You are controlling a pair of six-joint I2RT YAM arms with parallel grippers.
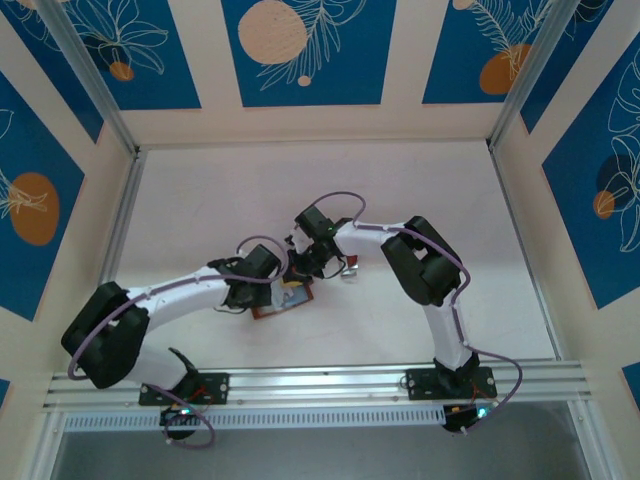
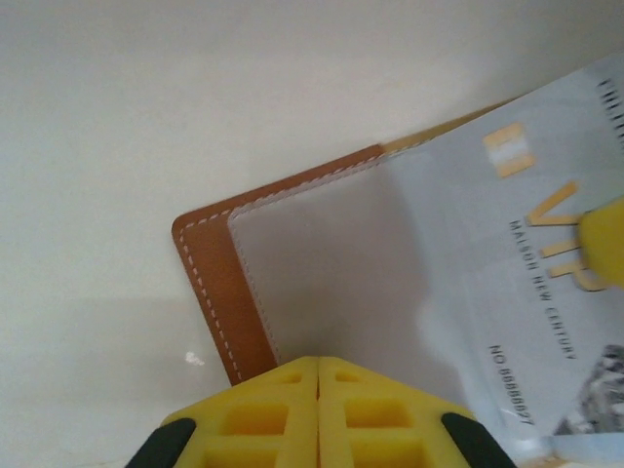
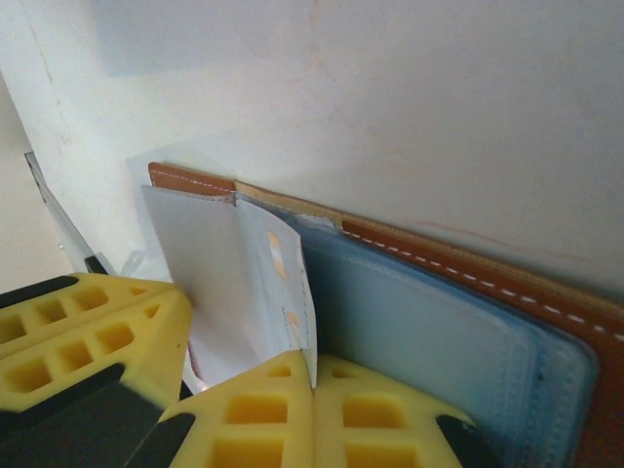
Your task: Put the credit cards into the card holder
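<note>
- From the top camera, you have the card holder lying open on the table, just ahead of the gap between the two arm bases.
- Your left gripper reaches in over the card holder from its left side, and your right gripper comes down at its far right corner. The two tools nearly meet above it.
- A card shows as a bright patch on the card holder's middle.
- From the left wrist camera, your left gripper has its yellow fingers pressed together with no gap, right at the card holder's near edge. You cannot tell whether a layer of it is pinched between them.
- A pale card marked VIP lies across the card holder's middle, and a yellow finger of your right gripper touches that card.
- From the right wrist camera, your right gripper is clamped on the bottom edge of the card, which stands against the card holder's pale inner face.
- The left gripper's fingers sit just left of that card, by the card holder's left end.
</note>
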